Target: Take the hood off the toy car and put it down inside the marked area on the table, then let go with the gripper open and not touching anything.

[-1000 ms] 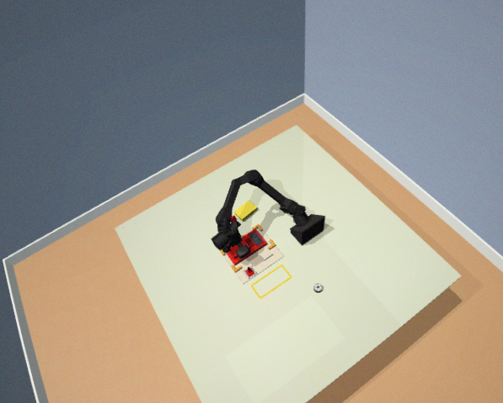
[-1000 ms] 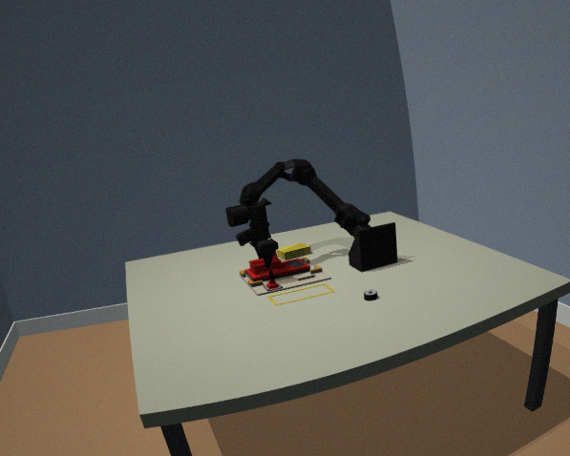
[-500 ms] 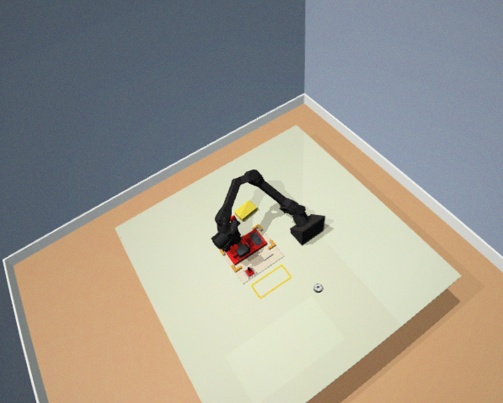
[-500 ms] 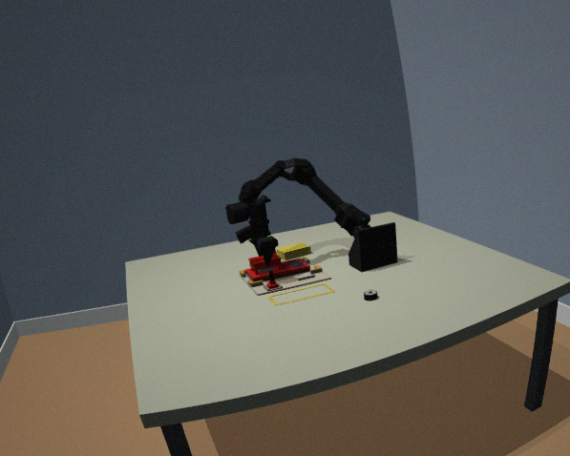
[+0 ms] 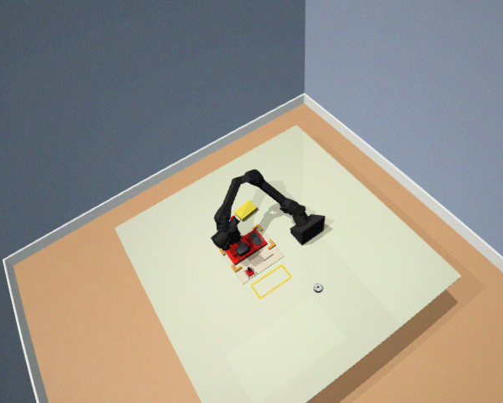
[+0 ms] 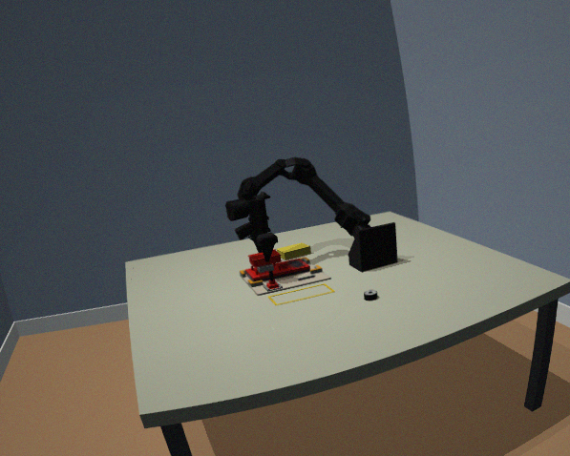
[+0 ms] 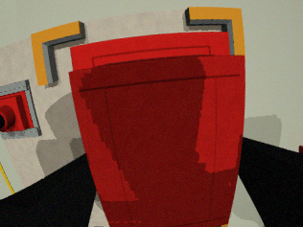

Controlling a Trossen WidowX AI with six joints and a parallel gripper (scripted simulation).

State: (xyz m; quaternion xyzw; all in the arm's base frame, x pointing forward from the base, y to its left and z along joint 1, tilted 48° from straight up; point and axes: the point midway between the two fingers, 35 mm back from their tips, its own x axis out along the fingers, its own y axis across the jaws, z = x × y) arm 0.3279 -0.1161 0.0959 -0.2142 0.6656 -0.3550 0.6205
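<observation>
The red hood [image 6: 255,259] [image 7: 151,143] is raised a little above the front of the red toy car [image 5: 234,258] [image 6: 285,271] [image 7: 153,51]; a gap shows between them in the exterior view. My gripper [image 6: 266,258] [image 7: 164,152] is shut on the hood, one black finger at each long side. In the top view the arm hides the hood and fingertips. The marked area, a yellow outline [image 5: 275,287] [image 6: 305,299], lies on the table beyond the car's board; a bit of its line [image 7: 7,177] shows in the wrist view.
The car is on a pale board [image 5: 277,256] [image 6: 323,281] with orange corner brackets. A red piece with a black knob [image 5: 249,271] [image 6: 272,284] [image 7: 18,113] stands on the board near the marked area. A yellow block [image 5: 246,210] [image 6: 295,252] lies behind the car. A small wheel [image 5: 318,286] [image 6: 370,294] lies right of the outline.
</observation>
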